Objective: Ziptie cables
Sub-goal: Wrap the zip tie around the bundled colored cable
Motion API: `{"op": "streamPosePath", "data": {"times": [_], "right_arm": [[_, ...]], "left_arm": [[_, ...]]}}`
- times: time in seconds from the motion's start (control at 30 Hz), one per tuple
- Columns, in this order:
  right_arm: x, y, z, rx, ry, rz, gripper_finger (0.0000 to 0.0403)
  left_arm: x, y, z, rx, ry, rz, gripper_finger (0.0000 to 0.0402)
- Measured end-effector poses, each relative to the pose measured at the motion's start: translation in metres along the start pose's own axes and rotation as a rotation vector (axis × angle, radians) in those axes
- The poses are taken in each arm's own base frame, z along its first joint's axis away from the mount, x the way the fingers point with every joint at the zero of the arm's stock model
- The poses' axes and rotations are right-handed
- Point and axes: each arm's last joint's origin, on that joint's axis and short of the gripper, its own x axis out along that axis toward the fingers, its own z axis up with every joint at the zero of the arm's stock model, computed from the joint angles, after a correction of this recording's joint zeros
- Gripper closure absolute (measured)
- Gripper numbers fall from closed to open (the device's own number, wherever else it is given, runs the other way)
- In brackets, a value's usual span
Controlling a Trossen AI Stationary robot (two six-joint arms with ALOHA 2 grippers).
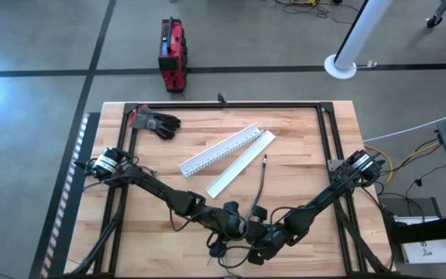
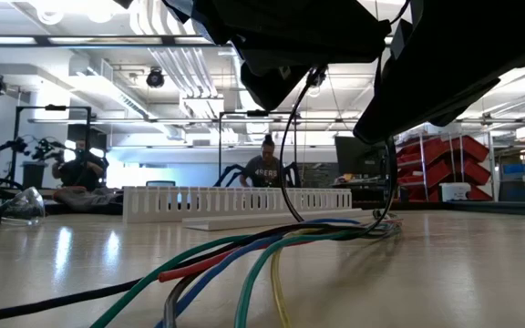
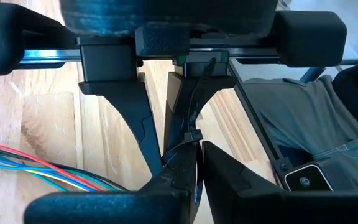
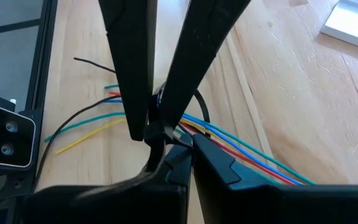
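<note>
I count 2 arms, both reaching in to the near-middle edge of the wooden table [image 1: 300, 147], where the left gripper [image 1: 235, 225] and right gripper [image 1: 265, 242] meet almost touching. The cables [image 2: 244, 260] lie there as 1 loose bunch; I make out green, red, blue, yellow and black strands fanning over the wood. In the right wrist view the right gripper's fingers [image 4: 135, 74] converge to a narrow gap on a thin black strap, apparently the zip tie [image 4: 157, 134], at the bundle. The left gripper is pinched nearly closed on the same strap in its wrist view. Farther back sit 1 white slotted channel [image 1: 217, 151], 1 flat white lid [image 1: 242, 163] and 1 black glove [image 1: 157, 122].
</note>
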Motion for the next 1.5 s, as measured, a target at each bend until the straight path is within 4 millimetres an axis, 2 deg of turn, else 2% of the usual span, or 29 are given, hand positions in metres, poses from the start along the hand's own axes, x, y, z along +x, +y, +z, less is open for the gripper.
{"op": "streamPosePath", "data": {"times": [0.27, 0.7, 0.97, 1.17, 1.5], "right_arm": [[0.0002, 0.0001, -0.0003, 0.0, 0.005, 0.004, 0.0403], [0.0009, -0.0008, -0.0015, -0.003, 0.012, 0.002, 0.0403], [0.0011, -0.001, -0.0022, -0.004, 0.014, 0.002, 0.0403], [0.0012, -0.0013, -0.0026, -0.006, 0.015, 0.002, 0.0403], [0.0012, -0.0012, -0.0028, -0.007, 0.016, 0.003, 0.0403]], "left_arm": [[-0.0001, 0.0004, -0.0003, 0.039, 0.009, 0.003, 0.0392], [-0.0008, 0.0024, -0.0038, 0.135, 0.037, 0.109, 0.028], [-0.001, 0.0035, -0.0038, 0.218, 0.038, 0.146, 0.0246], [-0.001, 0.0034, -0.0034, 0.275, 0.038, 0.145, 0.025], [-0.0007, -0.0021, -0.0014, 0.346, 0.008, 0.129, 0.0296]]}}
